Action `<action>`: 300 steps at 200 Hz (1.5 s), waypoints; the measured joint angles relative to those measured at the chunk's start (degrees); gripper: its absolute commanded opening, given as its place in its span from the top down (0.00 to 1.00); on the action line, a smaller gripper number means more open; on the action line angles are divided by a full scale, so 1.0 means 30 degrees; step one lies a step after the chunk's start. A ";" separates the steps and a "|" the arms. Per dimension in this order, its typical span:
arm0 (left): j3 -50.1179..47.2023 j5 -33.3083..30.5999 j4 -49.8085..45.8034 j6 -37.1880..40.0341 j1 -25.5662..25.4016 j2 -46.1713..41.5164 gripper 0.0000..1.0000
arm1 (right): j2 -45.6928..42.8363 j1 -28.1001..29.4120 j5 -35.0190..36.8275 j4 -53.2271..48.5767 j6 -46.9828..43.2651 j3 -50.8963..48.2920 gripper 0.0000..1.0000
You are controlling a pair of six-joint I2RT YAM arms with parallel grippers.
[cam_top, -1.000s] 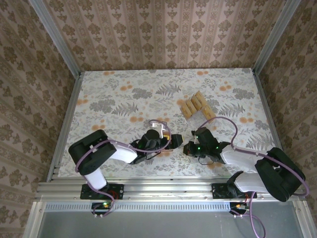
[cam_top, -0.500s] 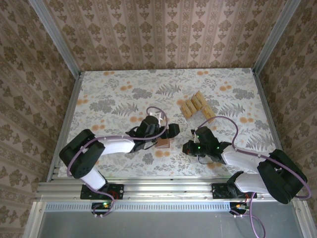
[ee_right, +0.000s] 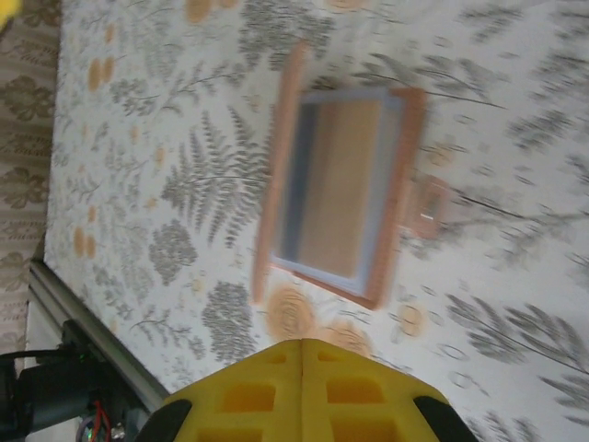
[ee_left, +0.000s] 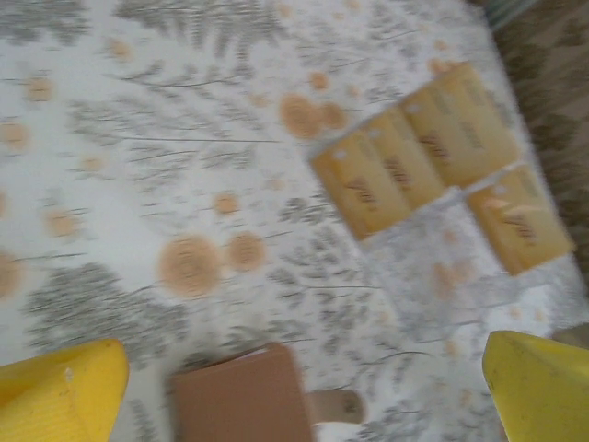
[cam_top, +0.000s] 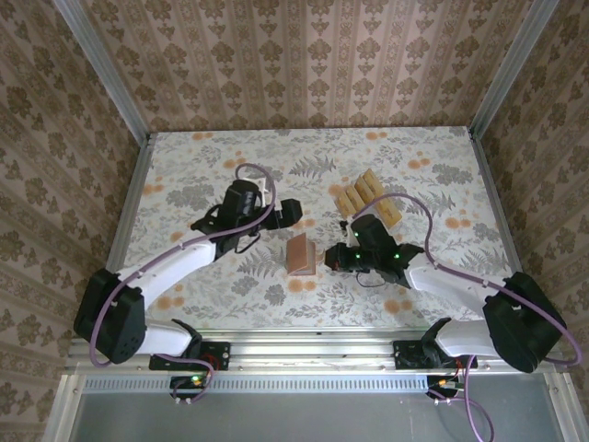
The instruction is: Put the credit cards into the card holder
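The card holder [cam_top: 299,255] lies on the table between my two grippers, reddish-brown, with a small tab at its side. The right wrist view shows its greyish inside [ee_right: 340,203] framing a tan rectangle. Several tan credit cards [cam_top: 368,195] lie in a loose row further back and to the right, clear in the left wrist view [ee_left: 433,152]. My left gripper [cam_top: 293,212] hovers behind the holder, open, yellow fingertips [ee_left: 69,391] wide apart and nothing between them [ee_left: 304,382]. My right gripper [cam_top: 335,258] sits just right of the holder, its yellow fingers pressed together [ee_right: 302,354], holding nothing.
The floral tablecloth [cam_top: 202,184] runs to a metal rail [cam_top: 276,345] at the near edge and to patterned walls on the other three sides. Open surface lies at the back left and far right.
My left gripper has pulled back and up from the card holder toward the far left. The holder now rests free. My right gripper has crept slightly toward it.
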 measured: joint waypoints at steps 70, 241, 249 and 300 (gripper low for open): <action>0.0095 -0.1574 -0.4619 0.2266 0.2055 0.0721 0.00 | 0.4328 0.2120 0.0175 -0.1071 -0.0976 0.4058 1.00; 0.2732 -0.2849 -0.5712 0.6011 -0.0729 0.5268 0.00 | 0.7162 0.1610 0.0954 -0.0401 -0.1275 0.3242 1.00; 0.2871 -0.2936 -0.5697 0.6156 -0.0852 0.5530 0.00 | 0.7162 0.1596 0.0954 -0.0372 -0.1275 0.3213 1.00; 0.3126 -0.3373 -0.5595 0.6768 -0.1450 0.6732 0.00 | 0.7242 0.1559 0.0947 0.0131 -0.1268 0.2900 1.00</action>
